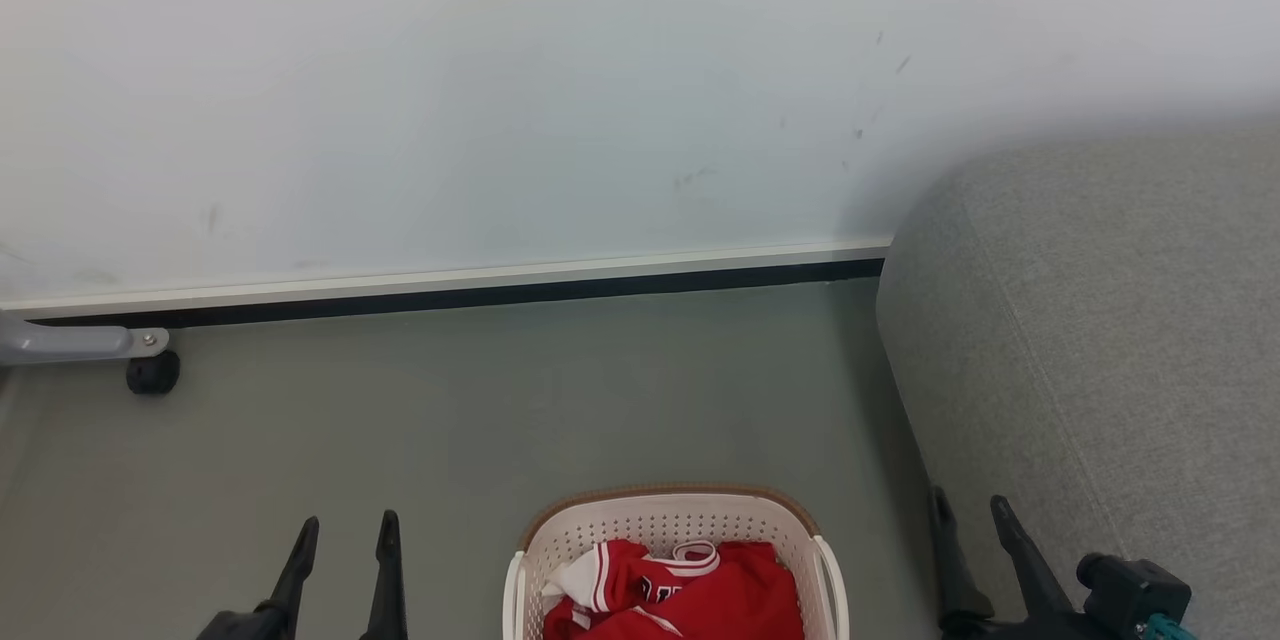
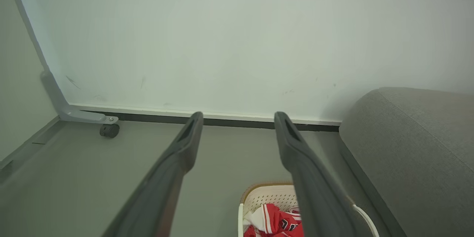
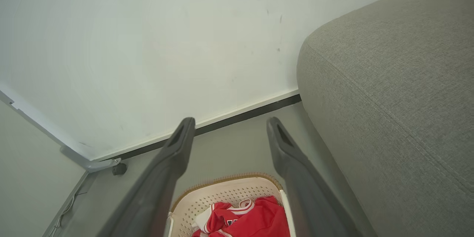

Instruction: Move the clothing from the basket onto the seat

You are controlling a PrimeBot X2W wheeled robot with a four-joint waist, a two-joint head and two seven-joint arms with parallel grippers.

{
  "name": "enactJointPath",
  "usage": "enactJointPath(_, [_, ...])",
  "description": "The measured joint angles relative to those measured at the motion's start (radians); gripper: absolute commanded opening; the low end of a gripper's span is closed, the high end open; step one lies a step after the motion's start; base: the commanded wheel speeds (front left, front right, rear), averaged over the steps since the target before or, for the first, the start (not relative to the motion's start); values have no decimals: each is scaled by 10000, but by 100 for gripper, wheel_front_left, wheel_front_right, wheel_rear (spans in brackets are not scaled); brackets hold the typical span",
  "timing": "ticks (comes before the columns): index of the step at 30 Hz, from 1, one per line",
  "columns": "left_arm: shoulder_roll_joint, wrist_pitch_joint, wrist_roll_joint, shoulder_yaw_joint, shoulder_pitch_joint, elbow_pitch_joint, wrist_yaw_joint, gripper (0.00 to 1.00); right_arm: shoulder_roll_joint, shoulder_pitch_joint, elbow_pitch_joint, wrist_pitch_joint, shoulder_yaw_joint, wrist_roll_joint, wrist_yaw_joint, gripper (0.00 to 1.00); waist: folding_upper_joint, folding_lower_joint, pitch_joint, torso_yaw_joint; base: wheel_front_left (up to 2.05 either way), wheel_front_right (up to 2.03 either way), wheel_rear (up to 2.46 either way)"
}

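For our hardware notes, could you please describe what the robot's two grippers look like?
Both the left gripper and right gripper have two long, dark grey, tapering fingers with a narrow slot recessed near each tip. Beside the right one sits a black blocky fitting with a teal cord.

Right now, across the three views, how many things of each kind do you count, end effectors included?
basket: 1
heap of red clothing: 1 (pieces inside cannot be told apart)
sofa: 1
caster wheel: 1
end effectors: 2, the left end effector and the right end effector, both open
Total: 6
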Motion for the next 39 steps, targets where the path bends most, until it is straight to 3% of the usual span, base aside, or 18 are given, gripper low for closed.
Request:
enactJointPath(17, [29,-617,2253,-232,331,-148,430,100,-153,190,-113,-604,748,-2071,-265,100,0,0,-72,-58,0,0,0])
enactJointPath(39, [2,-617,2272,-163,476,-113,424,100,-169,197,-121,-604,725,-2163,-263,100,0,0,-20,-68,0,0,0])
